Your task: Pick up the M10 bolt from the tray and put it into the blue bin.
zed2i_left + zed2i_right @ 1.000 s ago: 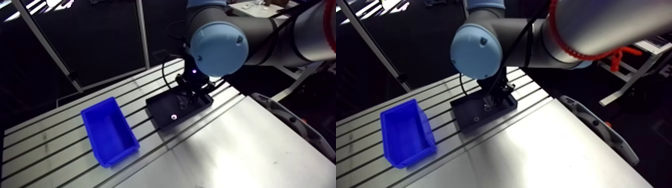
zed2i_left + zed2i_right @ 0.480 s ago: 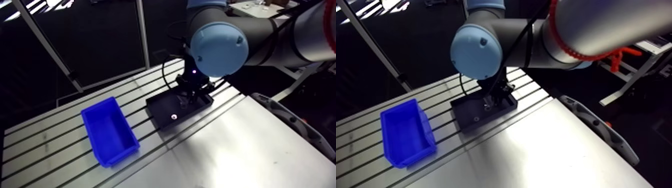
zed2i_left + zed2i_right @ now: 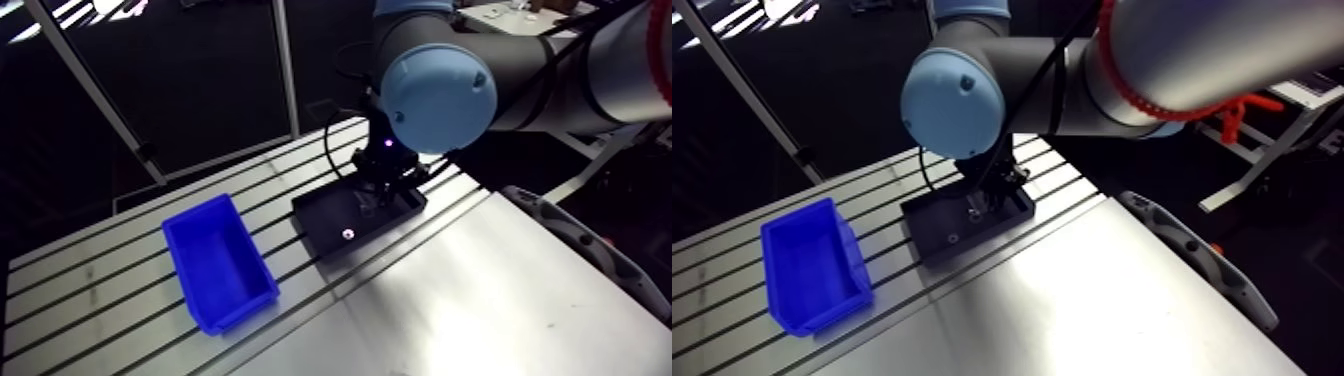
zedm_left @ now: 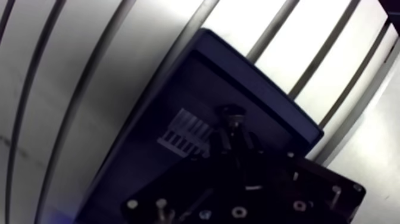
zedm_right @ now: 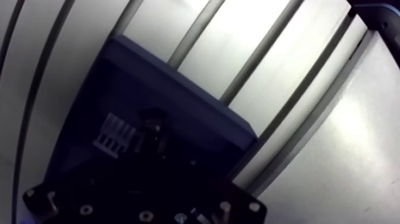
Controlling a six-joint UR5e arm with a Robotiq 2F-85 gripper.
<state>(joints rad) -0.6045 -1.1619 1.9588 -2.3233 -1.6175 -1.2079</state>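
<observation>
The M10 bolt [image 4: 229,113] is difficult to see clearly. In the wrist view, a small dark rounded piece shows inside the black tray [image 3: 322,222], directly at the tip of the pincer [image 3: 376,196], and this seems to be the bolt. Everything there is dark on dark, so I cannot tell if the pincer is open, closed or gripping the piece.

Just beside this piece, on the tray floor, there is a pale ribbed patch [image 4: 184,132]. In the arm view the pincer reaches down into the tray. A small bright round piece [image 3: 347,233] lies on the tray floor, apart from the pincer and nearer to the tray's front edge.

The tray rests on the slotted tabletop [image 3: 480,290]. The blue bin [image 3: 222,262] stands on the same tabletop, to the side of the tray and apart from it, with some slots between them.
</observation>
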